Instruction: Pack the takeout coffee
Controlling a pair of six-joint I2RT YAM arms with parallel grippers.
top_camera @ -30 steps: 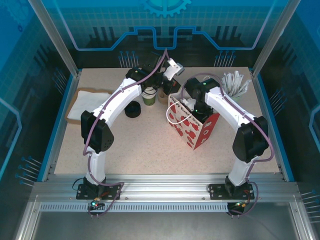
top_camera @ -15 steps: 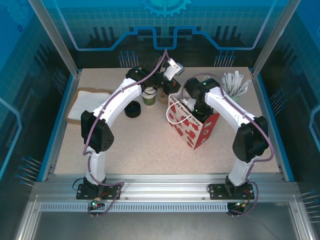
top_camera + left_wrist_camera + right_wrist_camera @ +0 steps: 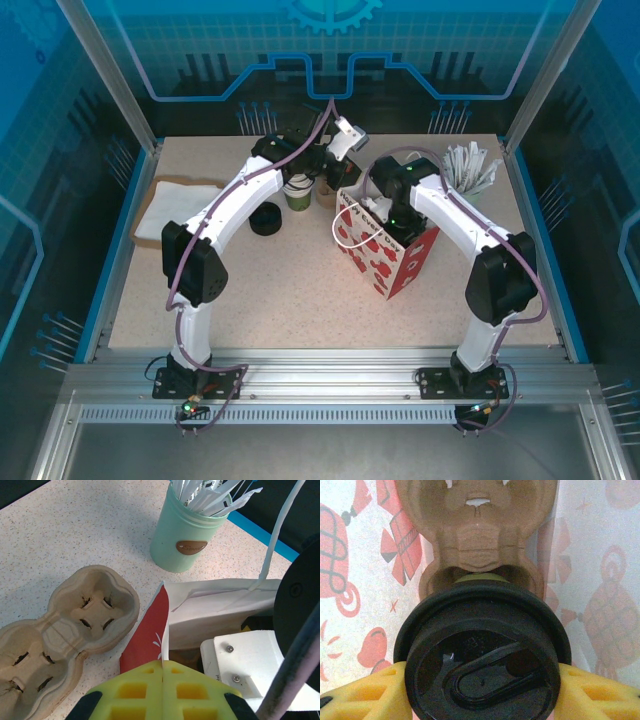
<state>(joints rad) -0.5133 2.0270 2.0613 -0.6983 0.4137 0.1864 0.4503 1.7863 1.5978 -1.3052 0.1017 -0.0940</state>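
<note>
My right end effector (image 3: 480, 694) pinches the coffee (image 3: 481, 645) from both sides just under its lid, inside the bag (image 3: 350, 555). The cup hangs upright, its axis pointing at the carrier (image 3: 477, 530) pocket directly beneath, so I judge the drop runs straight down. My left end effector (image 3: 162, 690), pressed together on the bag rim, holds the mouth open.
</note>
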